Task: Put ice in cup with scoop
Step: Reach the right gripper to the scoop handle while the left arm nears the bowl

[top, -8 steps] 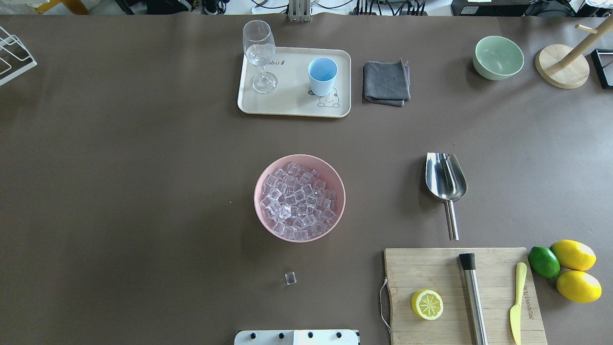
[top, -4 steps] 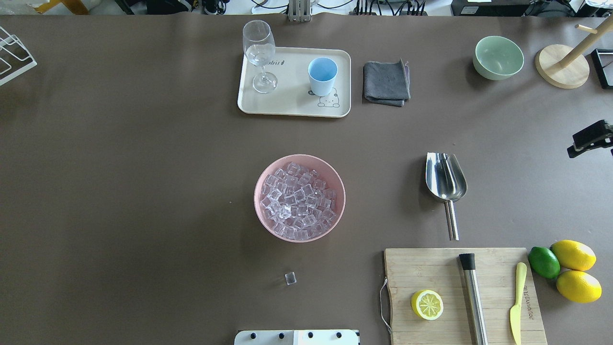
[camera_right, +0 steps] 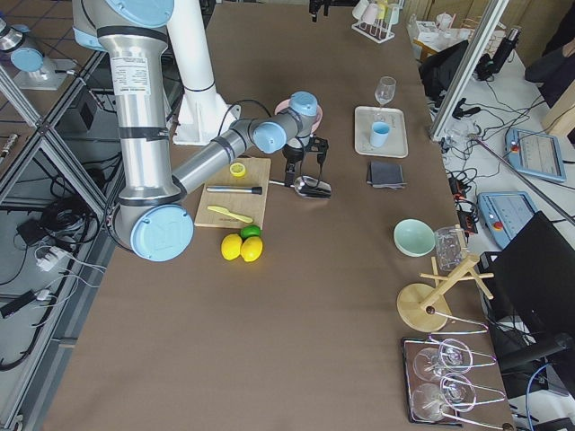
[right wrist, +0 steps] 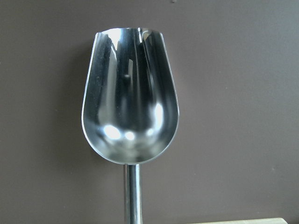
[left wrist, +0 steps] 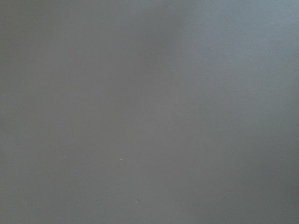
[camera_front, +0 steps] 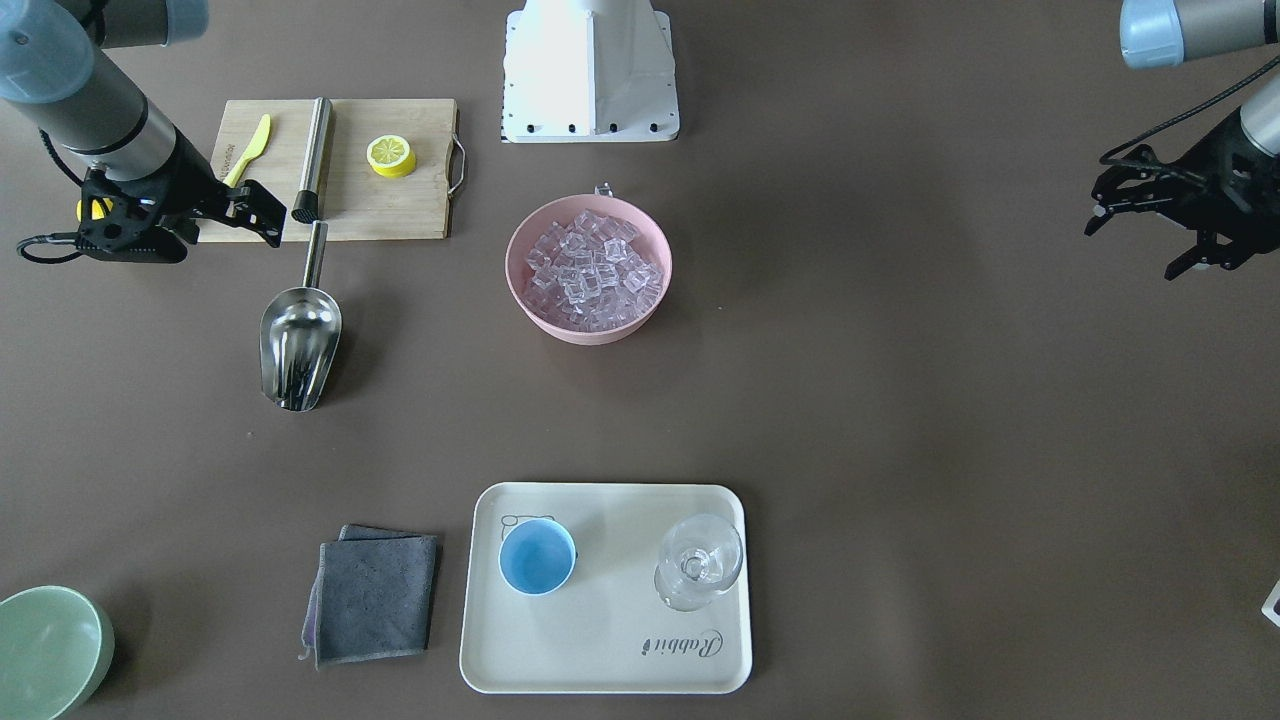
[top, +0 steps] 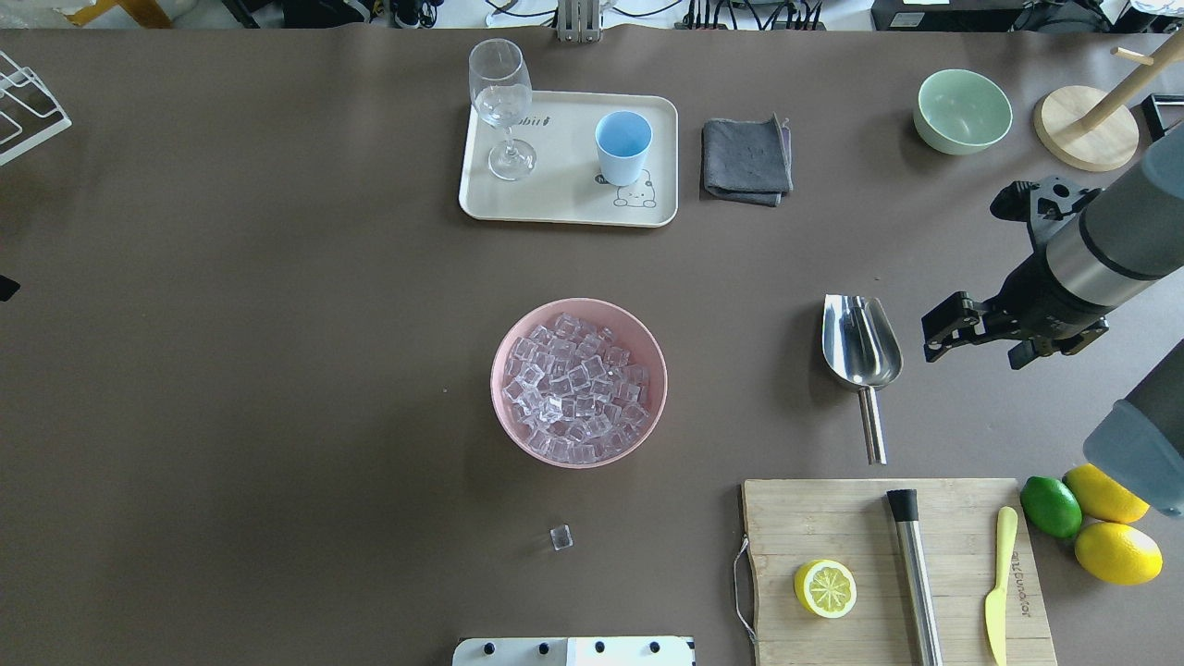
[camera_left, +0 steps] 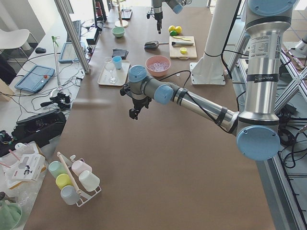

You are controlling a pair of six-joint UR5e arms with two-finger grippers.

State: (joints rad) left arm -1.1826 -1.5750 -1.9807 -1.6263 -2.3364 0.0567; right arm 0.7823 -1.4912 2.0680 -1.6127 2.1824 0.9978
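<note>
The steel scoop (top: 860,347) lies on the table right of the pink bowl (top: 647,421), trough away from me and handle toward the cutting board. It fills the right wrist view (right wrist: 131,116). The bowl holds many clear ice cubes (top: 578,384); one loose cube (top: 561,536) lies nearer me. The light blue cup (top: 622,143) stands on the cream tray (top: 564,208) at the back. My right gripper (top: 943,326) is open and empty, raised just right of the scoop. My left gripper (camera_front: 1095,208) is open and empty over bare table far to the left.
A stemmed glass (top: 501,102) shares the tray. A grey cloth (top: 746,159), a green bowl (top: 962,111) and a wooden stand (top: 1087,129) are at the back right. A cutting board (top: 888,638) with lemon half, steel rod and yellow knife lies near me; citrus (top: 1096,518) lies beside it.
My right arm has come in from the right edge and moved left toward the scoop. A sliver of my left gripper now shows at the left edge. Objects have not moved.
</note>
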